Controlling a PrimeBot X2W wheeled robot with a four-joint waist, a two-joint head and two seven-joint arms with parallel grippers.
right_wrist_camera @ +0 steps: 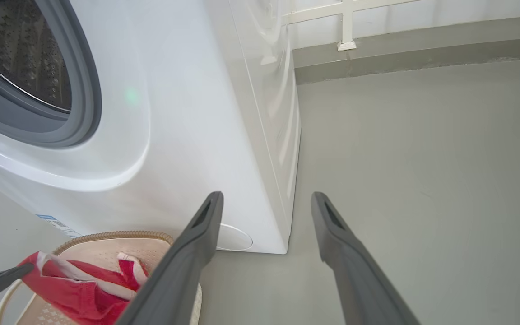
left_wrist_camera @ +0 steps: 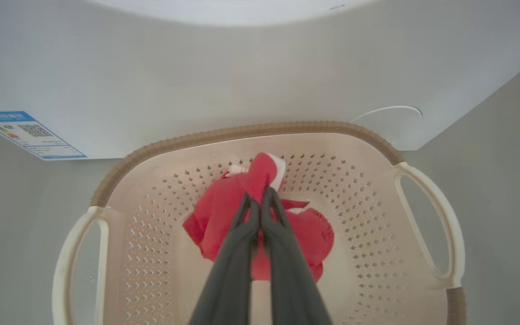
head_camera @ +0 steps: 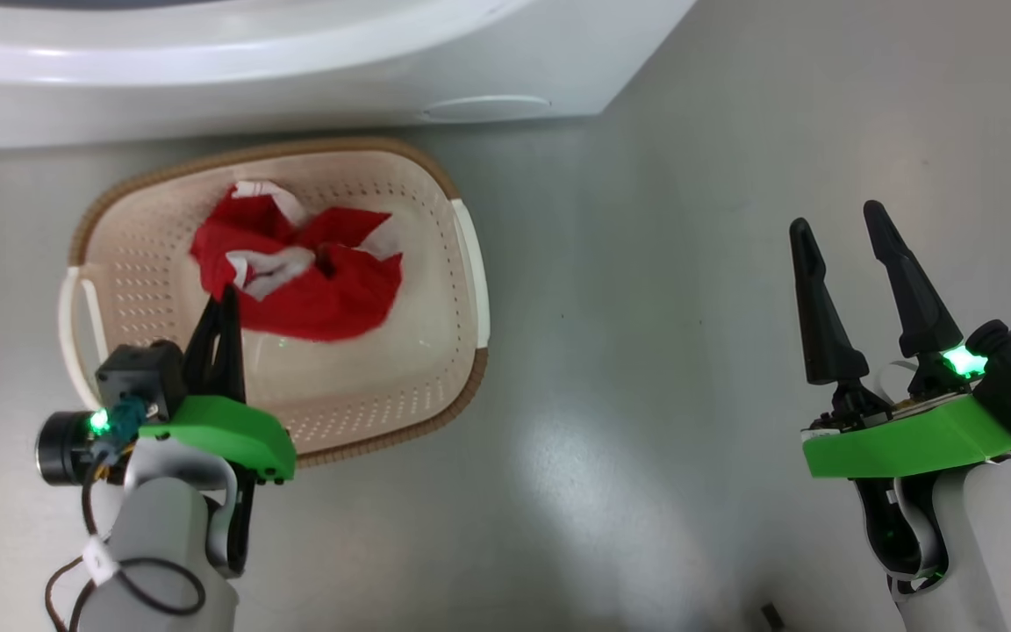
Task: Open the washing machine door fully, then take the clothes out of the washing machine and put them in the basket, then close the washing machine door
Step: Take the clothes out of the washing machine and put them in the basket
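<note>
The left gripper (head_camera: pixel 223 298) is pinched shut on the red clothes (head_camera: pixel 321 290), right over the basket (head_camera: pixel 339 145). Most of the cloth lies inside the basket, which sits on the grey floor (head_camera: pixel 646 351) just in front of the washing machine (head_camera: pixel 295 79). The machine's round mouth is uncovered, and the bit of drum (right_wrist_camera: pixel 16 54) I can see looks empty. The right gripper (head_camera: pixel 837 219) is wide open and holds nothing. I think two jobs are left: let go of the clothes and shut the door.
</note>
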